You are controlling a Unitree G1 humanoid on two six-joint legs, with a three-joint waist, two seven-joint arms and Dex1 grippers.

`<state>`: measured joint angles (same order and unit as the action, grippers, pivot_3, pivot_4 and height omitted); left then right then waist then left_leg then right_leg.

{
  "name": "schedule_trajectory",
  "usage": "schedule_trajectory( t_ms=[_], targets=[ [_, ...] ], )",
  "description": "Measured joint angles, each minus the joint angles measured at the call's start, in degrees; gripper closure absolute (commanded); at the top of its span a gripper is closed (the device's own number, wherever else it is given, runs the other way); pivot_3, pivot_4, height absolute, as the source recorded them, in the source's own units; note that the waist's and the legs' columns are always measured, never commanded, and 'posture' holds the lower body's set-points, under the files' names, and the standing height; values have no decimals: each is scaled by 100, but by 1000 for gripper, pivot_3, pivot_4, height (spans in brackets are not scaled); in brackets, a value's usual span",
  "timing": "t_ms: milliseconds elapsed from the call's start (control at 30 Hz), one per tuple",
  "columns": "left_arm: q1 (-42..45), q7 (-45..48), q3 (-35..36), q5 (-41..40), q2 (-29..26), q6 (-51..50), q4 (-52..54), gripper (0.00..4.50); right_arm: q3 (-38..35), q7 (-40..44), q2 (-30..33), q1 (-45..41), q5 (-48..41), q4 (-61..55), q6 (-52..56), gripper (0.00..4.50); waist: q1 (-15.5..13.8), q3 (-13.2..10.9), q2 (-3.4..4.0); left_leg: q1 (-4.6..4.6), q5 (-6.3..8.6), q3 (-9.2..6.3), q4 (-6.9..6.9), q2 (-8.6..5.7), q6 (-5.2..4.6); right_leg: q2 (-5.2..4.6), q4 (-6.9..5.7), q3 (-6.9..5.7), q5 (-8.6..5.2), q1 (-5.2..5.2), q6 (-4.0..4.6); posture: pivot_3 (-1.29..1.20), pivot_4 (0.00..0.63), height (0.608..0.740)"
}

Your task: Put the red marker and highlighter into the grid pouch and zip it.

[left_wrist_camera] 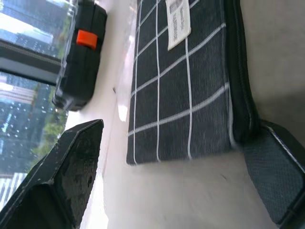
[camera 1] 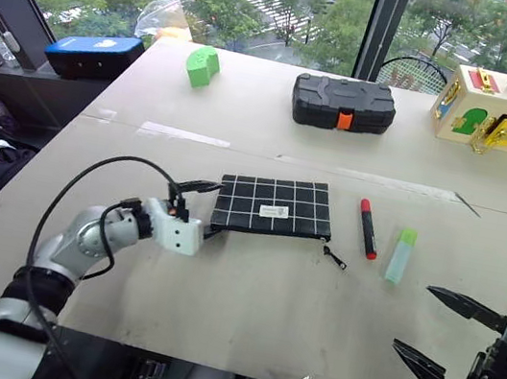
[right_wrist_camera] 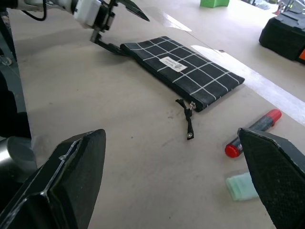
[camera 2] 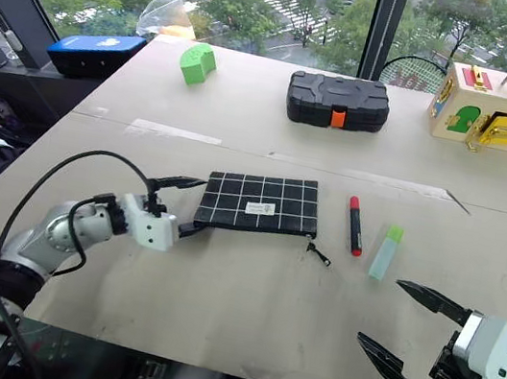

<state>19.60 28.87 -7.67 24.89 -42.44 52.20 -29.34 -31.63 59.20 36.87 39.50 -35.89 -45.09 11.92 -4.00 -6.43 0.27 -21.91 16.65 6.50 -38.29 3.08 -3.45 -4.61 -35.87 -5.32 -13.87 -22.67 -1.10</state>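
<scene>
While the grid pouch point(camera 1: 275, 206) lies flat in the middle of the table point(camera 1: 245, 295), label side up, its zipper pull point(camera 1: 335, 257) trails off the corner nearest the pens. Right beside that end, the red marker point(camera 1: 368, 228) lies on the tabletop with its red cap pointing toward the windows, and the highlighter point(camera 1: 401, 254) sits just beyond it, roughly parallel, the two close together but not touching. So neither pen is in the pouch yet.

At the pouch's other short end is the left gripper point(camera 1: 200, 208), fingers spread wide. One finger is down at the near corner by the zipper edge, touching or almost touching it, and the other stands up and clear of the fabric, so it has hold of nothing. Over on the robot's right, the right gripper point(camera 1: 448, 337) is also spread wide and empty, hovering near the front edge of the table, well apart from the pens.

Farther back there's a black case point(camera 1: 343, 102) with an orange latch, a green block point(camera 1: 201, 66), a colourful wooden lock box point(camera 1: 505, 112) and a blue box point(camera 1: 93, 55) off the far left corner.
</scene>
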Motion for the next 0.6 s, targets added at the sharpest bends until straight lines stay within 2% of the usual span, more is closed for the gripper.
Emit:
schedule_trajectory(
  t_ms=[133, 167, 300, 333, 367, 500, 600],
  targets=[
    [278, -94, -316, 99, 72, 13, -304, 1090, 0, -38, -76, 104, 47, -8, -92, 0, 4, 10, 6, 2, 2, 2, 0, 0, -4, 2, -1, -2, -1, 0, -1, 0, 150, 740],
    [312, -80, -371, 93, 98, 12, -353, 1690, 0, -50, -100, 140, 53, -20, -105, 0, -1, 11, 6, 1, 2, -1, 0, 0, -4, 2, -1, -4, -1, 0, -1, 0, 150, 740],
    [411, 140, -502, -51, 128, -61, -458, 3523, 1, -92, -142, 262, 67, -126, -127, 0, 9, 15, 4, 2, 2, -2, 0, 0, -4, 0, -1, -2, -2, 0, -3, 0, 150, 740],
    [473, 234, -504, -117, 110, -93, -459, 4133, 1, -111, -146, 265, 68, -158, -133, 0, 11, 22, 9, 3, 2, 0, 0, 0, -4, 1, -1, -3, -2, 0, -4, 0, 150, 740],
    [484, 291, -504, -172, 99, -126, -456, 4444, 9, -128, -149, 265, 72, -170, -134, 0, 14, 25, 12, 3, 2, 1, 0, 0, -5, 1, -1, -2, -2, 0, -3, 0, 150, 740],
    [409, 721, -472, -620, 116, -587, -313, 4444, 210, -337, -153, 117, 151, -221, -97, 0, 66, 37, 27, 8, 4, 6, 3, 3, -9, 6, -1, -3, -3, -1, -4, 0, 150, 740],
    [182, 1076, -333, -1077, 101, -1198, 124, 4444, 487, -963, -174, -460, 159, -375, 218, 0, 148, 32, 27, 4, 4, 2, 2, 5, -9, 6, -3, -2, -3, -2, -3, 0, 150, 740]
  ],
)
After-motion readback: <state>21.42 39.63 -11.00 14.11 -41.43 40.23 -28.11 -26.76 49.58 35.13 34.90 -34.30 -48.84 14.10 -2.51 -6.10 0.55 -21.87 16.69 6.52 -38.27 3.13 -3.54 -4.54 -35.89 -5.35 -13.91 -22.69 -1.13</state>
